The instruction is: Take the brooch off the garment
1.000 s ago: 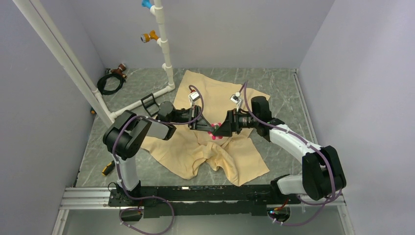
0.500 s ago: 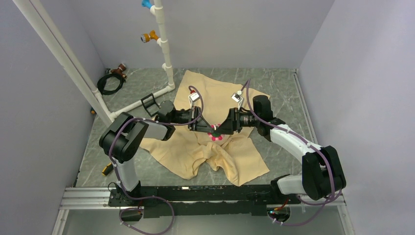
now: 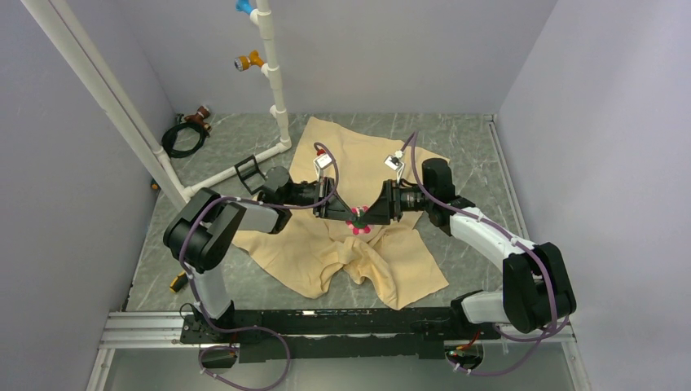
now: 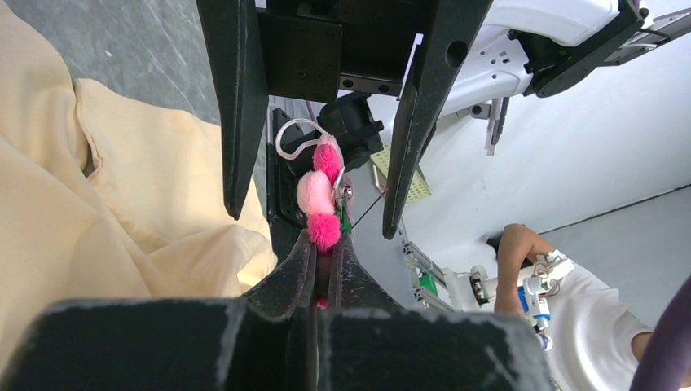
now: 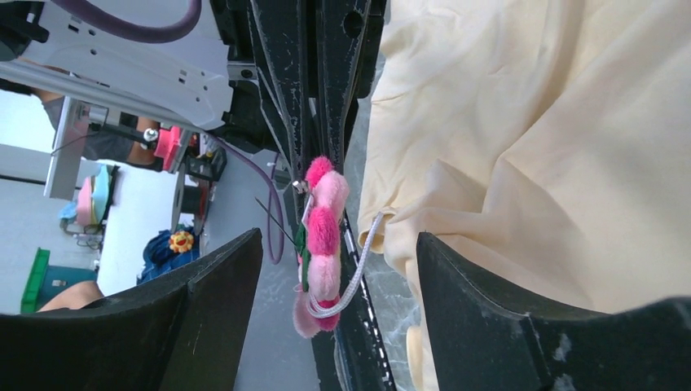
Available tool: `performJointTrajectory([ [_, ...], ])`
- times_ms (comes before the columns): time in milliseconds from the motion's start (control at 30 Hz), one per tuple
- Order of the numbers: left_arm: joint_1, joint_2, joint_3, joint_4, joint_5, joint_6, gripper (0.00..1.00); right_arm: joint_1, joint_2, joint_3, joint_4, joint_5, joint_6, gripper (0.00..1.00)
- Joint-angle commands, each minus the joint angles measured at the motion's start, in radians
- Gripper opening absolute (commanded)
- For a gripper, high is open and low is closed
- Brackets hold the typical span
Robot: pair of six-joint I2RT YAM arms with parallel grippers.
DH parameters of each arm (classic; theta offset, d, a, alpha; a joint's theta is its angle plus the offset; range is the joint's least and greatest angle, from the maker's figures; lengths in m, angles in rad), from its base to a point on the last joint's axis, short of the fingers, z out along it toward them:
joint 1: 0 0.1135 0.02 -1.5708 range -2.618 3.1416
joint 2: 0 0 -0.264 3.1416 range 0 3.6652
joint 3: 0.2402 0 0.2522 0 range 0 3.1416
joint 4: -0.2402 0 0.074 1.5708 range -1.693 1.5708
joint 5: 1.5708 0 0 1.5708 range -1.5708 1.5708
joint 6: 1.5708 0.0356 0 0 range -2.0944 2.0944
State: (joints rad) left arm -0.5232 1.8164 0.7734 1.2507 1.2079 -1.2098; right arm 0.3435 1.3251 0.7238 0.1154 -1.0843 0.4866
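Note:
The pink fluffy brooch [image 3: 358, 225] hangs between my two grippers above the beige garment [image 3: 358, 244]. My left gripper [image 4: 324, 240] is shut on the brooch's [image 4: 319, 191] lower petal. My right gripper [image 5: 338, 252] is open, its fingers either side of the brooch [image 5: 323, 232] without touching it. A white cord loop [image 5: 358, 269] hangs from the brooch toward the cloth [image 5: 530, 147]. A thin pin sticks out of the brooch's back.
A white pipe frame [image 3: 273, 73] with coloured fittings stands at the back left. A black cable coil [image 3: 183, 134] lies by the left wall. A small yellow-black tool [image 3: 180, 281] lies at the front left.
The right gripper has moved slightly up, closer round the brooch. The left gripper and brooch have barely shifted.

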Motion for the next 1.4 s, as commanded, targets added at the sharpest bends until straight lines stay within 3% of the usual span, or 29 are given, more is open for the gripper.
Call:
performJointTrajectory([
  [0,-0.009,-0.053,0.000,0.006,0.018,0.056,0.00,-0.005,-0.003,-0.006,0.090,-0.043,0.048,0.70],
  [433,-0.020,-0.080,-0.005,-0.014,0.023,0.092,0.00,-0.005,0.035,-0.029,0.211,-0.080,0.151,0.50],
  [633,-0.024,-0.080,-0.002,-0.023,0.024,0.106,0.00,-0.005,0.040,-0.021,0.183,-0.073,0.137,0.48],
  [1000,-0.041,-0.151,0.001,-0.245,0.012,0.299,0.00,-0.005,0.072,-0.002,0.142,-0.063,0.121,0.42],
  [1367,-0.048,-0.176,0.004,-0.316,0.003,0.367,0.00,-0.004,0.113,0.040,0.038,-0.041,0.062,0.34],
])
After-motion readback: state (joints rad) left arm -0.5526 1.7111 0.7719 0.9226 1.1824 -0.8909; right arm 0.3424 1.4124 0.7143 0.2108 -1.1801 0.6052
